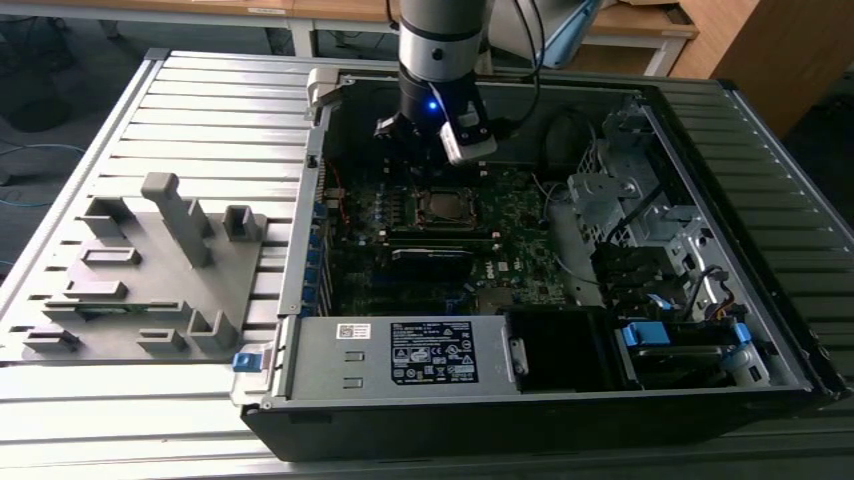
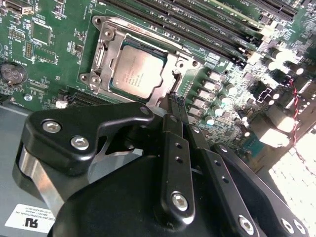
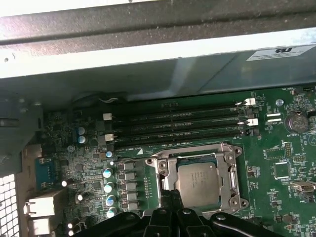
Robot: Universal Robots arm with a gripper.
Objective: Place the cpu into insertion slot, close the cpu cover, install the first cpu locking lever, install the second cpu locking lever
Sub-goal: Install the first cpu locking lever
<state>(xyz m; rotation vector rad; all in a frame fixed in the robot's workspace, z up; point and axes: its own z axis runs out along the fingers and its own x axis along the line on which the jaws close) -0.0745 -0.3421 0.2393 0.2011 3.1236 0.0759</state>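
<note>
The cpu (image 2: 140,74) is a grey metal square seated in the socket on the green motherboard (image 1: 514,235). The silvery cpu cover (image 2: 123,32) lies flat around it, framing the chip. The exterior view shows the cpu (image 1: 441,205) in the middle of the open computer case. My gripper (image 2: 174,102) hangs just above the socket's edge, its thin black fingers together and holding nothing. In the first wrist view the cpu (image 3: 197,183) and cover (image 3: 231,173) sit right beside my gripper (image 3: 170,197). How the locking levers stand, I cannot tell.
Black memory slots (image 3: 177,126) run alongside the socket. The case wall (image 3: 148,54) rises close behind them. A power supply (image 1: 400,355) and drive bays (image 1: 641,220) crowd the case. A grey fixture plate (image 1: 147,270) lies on the slatted table at the exterior view's left.
</note>
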